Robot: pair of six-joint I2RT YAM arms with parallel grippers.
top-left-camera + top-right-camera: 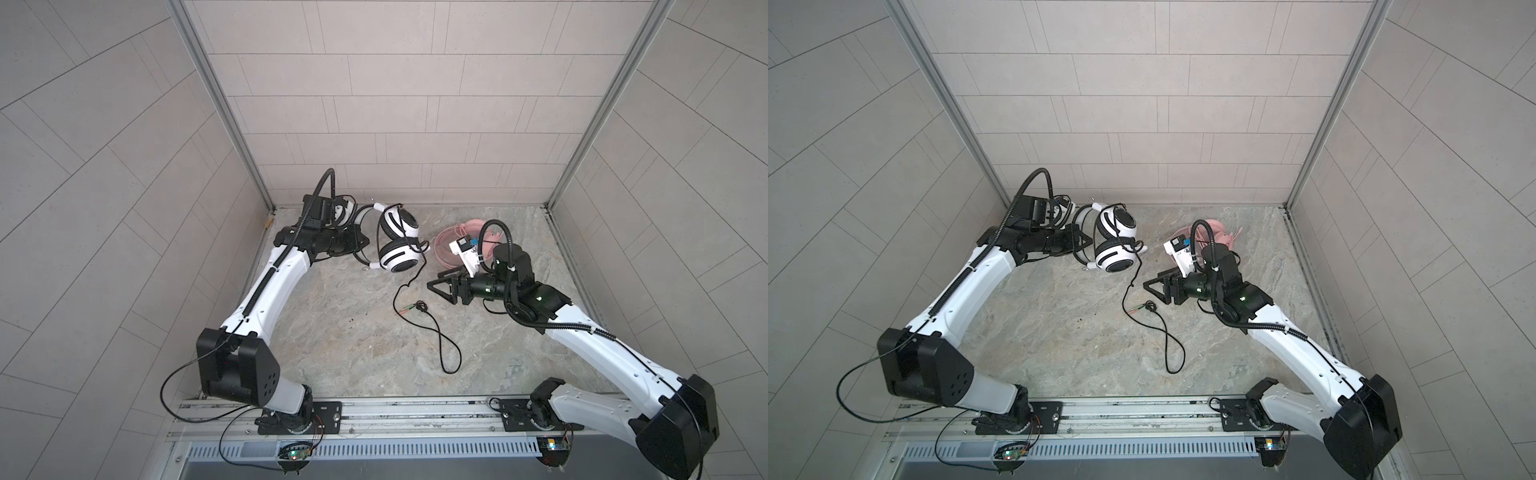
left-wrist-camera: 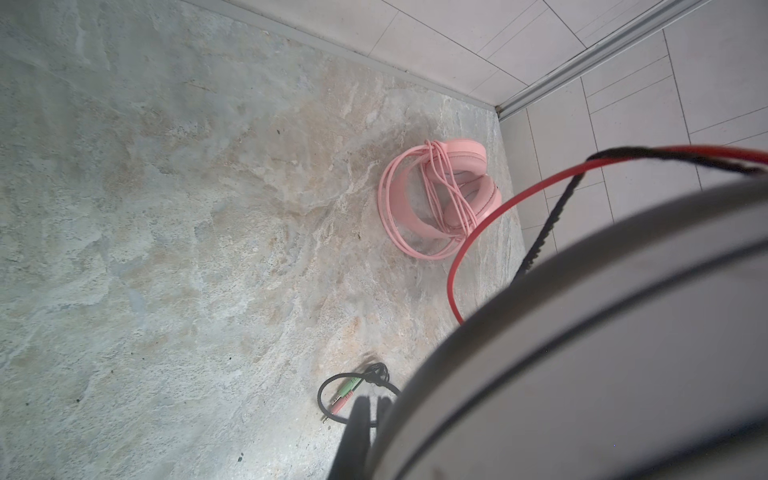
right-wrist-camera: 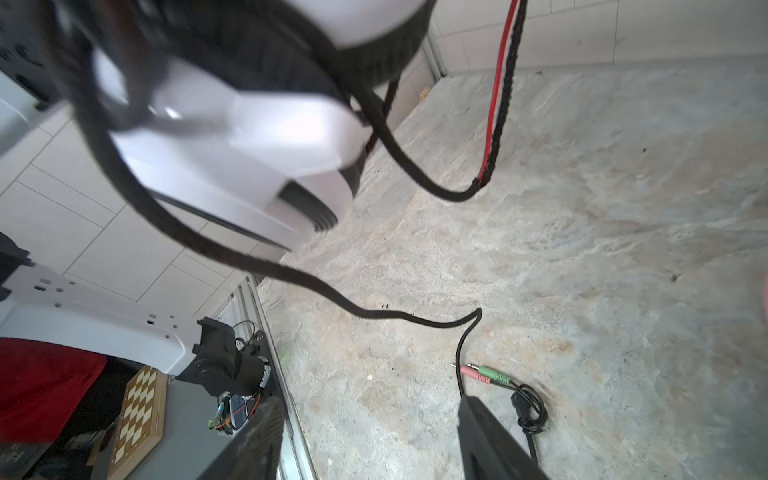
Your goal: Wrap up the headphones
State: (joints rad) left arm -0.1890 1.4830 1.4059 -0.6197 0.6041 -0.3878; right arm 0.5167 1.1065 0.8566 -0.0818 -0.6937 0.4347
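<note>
Roughly halfway: pink headset [image 2: 465, 160] wrapped; my left gripper [image 1: 360, 243] clamps the white-and-black headset [image 1: 401, 259], black cable [image 3: 390, 315] loose; right gripper [image 1: 436, 280] spread, empty.

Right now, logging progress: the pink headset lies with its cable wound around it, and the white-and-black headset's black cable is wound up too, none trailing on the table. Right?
Not quite. The pink headset is wound, but the white-and-black headset is not. In both top views its black cable trails loose across the table, with its plugs lying there.
</note>
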